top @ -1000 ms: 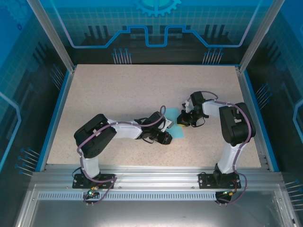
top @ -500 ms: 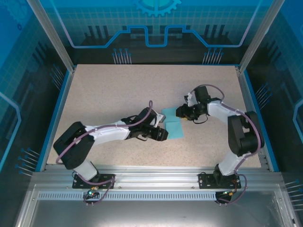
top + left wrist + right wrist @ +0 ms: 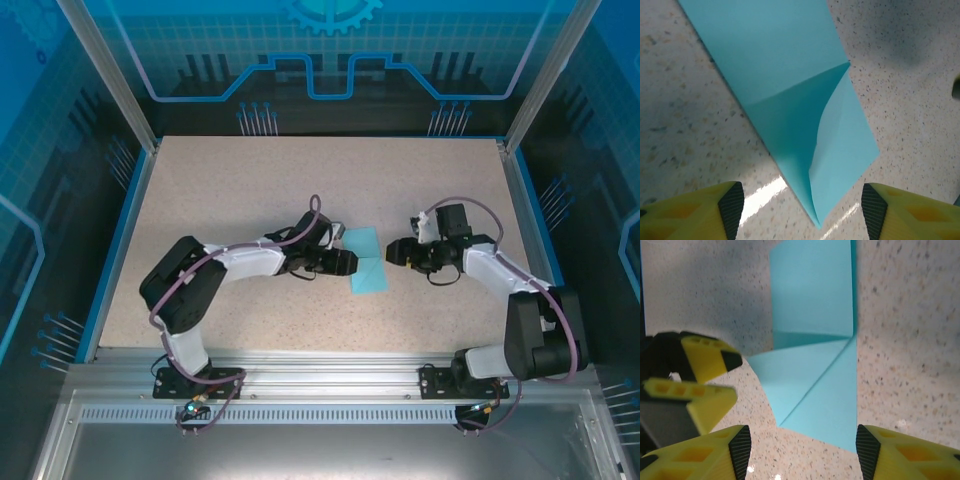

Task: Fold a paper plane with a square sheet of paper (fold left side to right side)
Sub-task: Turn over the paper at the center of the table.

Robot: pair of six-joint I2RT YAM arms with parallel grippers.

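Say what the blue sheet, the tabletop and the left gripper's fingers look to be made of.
Blue sheet: thin matte paper; it holds sharp creases and one flap curls up. Tabletop: speckled stone-look laminate, probably; slightly glossy, with light glints. Left gripper's fingers: yellow plastic with dark, ribbed, likely rubber pads.

No text, label, brand or number can be read in any view. The only sign-like marks are on the blue back panel (image 3: 400, 50) in the top view: a gear emblem (image 3: 330, 12), cut off by the upper edge, and circuit-style lines (image 3: 330, 80) beneath it, all without lettering.
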